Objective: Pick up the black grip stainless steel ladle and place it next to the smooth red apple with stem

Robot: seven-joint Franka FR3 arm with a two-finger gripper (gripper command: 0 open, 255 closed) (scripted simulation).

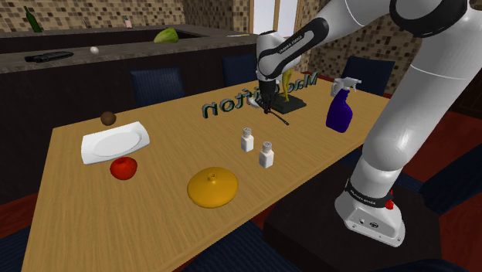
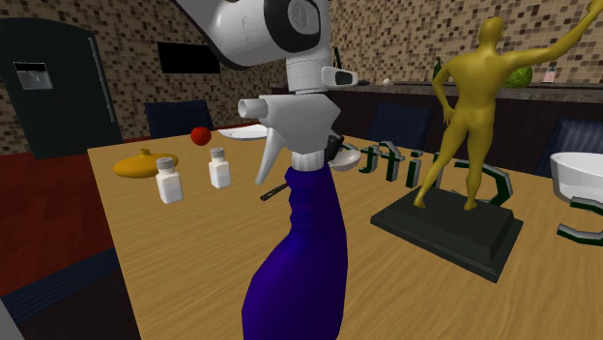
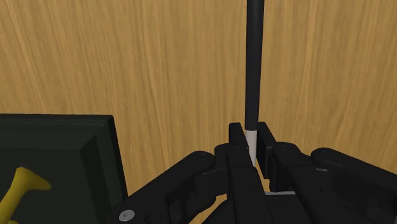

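Two shakers; one each of apple, plate, ladle, spray bottle, statue

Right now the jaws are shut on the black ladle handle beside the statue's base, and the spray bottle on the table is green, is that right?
Not quite. The spray bottle is purple, not green, with a white trigger head, as the shoulder view shows. The rest holds: in the wrist view the jaws are shut on the black ladle handle, beside the statue's base.

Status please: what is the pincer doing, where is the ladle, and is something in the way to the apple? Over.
Pincer shut on ladle handle, beside statue base. Apple far off, by white plate. Two shakers stand between.
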